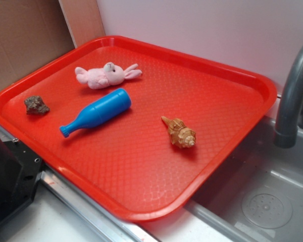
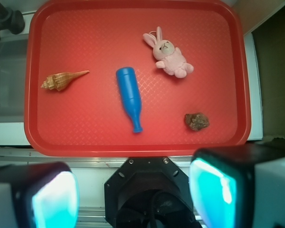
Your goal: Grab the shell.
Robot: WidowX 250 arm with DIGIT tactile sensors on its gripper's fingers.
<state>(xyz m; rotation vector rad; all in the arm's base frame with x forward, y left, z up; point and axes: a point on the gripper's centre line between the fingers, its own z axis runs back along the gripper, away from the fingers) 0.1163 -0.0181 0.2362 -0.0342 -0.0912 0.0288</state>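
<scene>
Bright, even light; soft short shadows on the red tray (image 1: 232, 80); end effector (image 2: 133, 194) pads blurred up close.

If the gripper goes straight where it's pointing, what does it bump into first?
Probably the near rim of the red tray, or bare tray by the blue bottle. The open gripper looks down at the tray's middle. The shell lies off to one side. Depth is unclear.

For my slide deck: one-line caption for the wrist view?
Open hand above a red tray holding shell, blue bottle, pink bunny and rock.
</scene>
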